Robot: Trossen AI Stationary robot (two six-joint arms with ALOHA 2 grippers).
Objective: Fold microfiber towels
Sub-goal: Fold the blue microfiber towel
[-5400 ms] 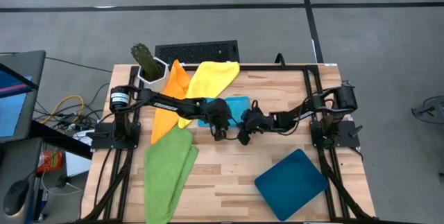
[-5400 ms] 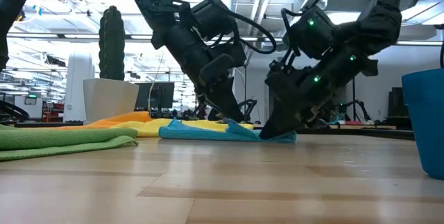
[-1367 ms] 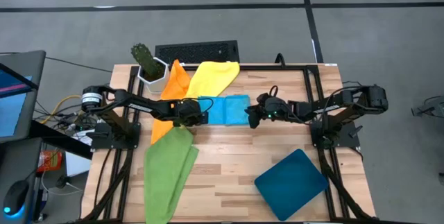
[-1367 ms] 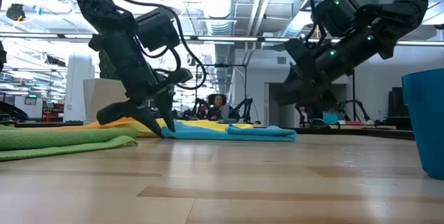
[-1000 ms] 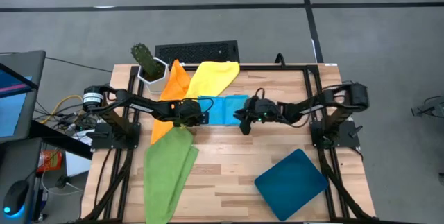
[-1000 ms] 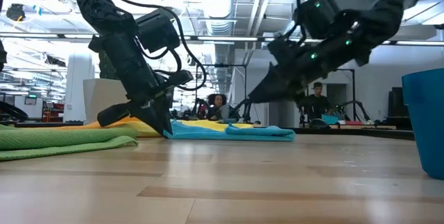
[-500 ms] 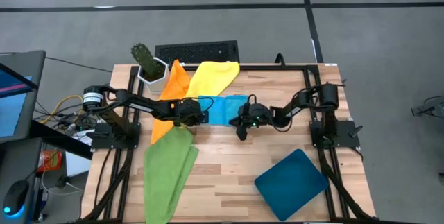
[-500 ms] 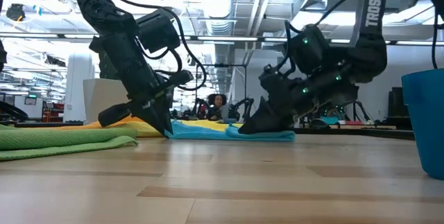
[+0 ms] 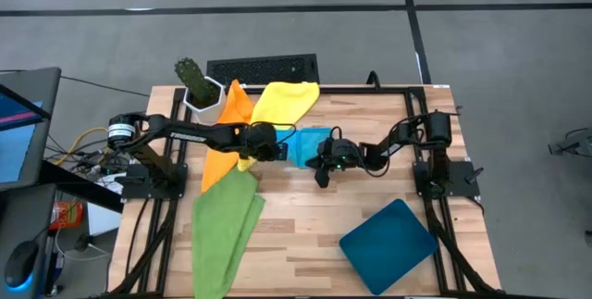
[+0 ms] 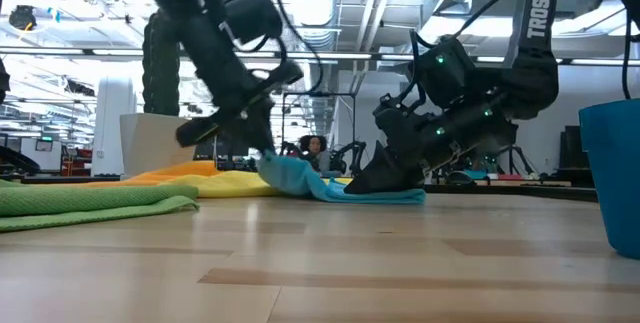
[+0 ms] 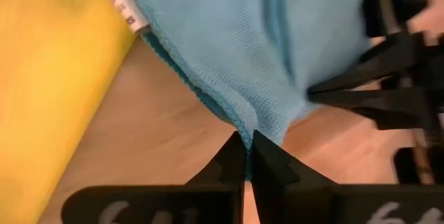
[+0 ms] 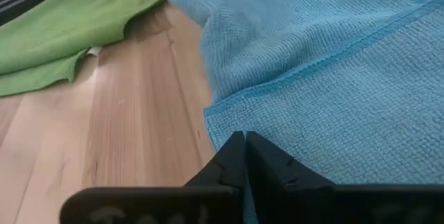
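Wooden table [image 9: 370, 216] on grey floor, bright hall behind. Far left: potted cactus [image 9: 191, 79], orange towel [image 9: 231, 114], yellow towel [image 9: 282, 100]; green towel [image 9: 222, 230] near left, teal bin [image 9: 388, 236] near right. Left gripper [image 11: 248, 141] clamped on light blue towel [image 10: 310, 180] mid-table, corner now lifted rightward since earlier; right gripper [image 12: 244, 141] apparently pinching opposite edge.

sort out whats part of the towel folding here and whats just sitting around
Part of the job:
light blue towel, pinched by the left gripper and the right gripper
yellow towel
orange towel
green towel

Just lying about:
teal bin
potted cactus
black grille at the table's far edge
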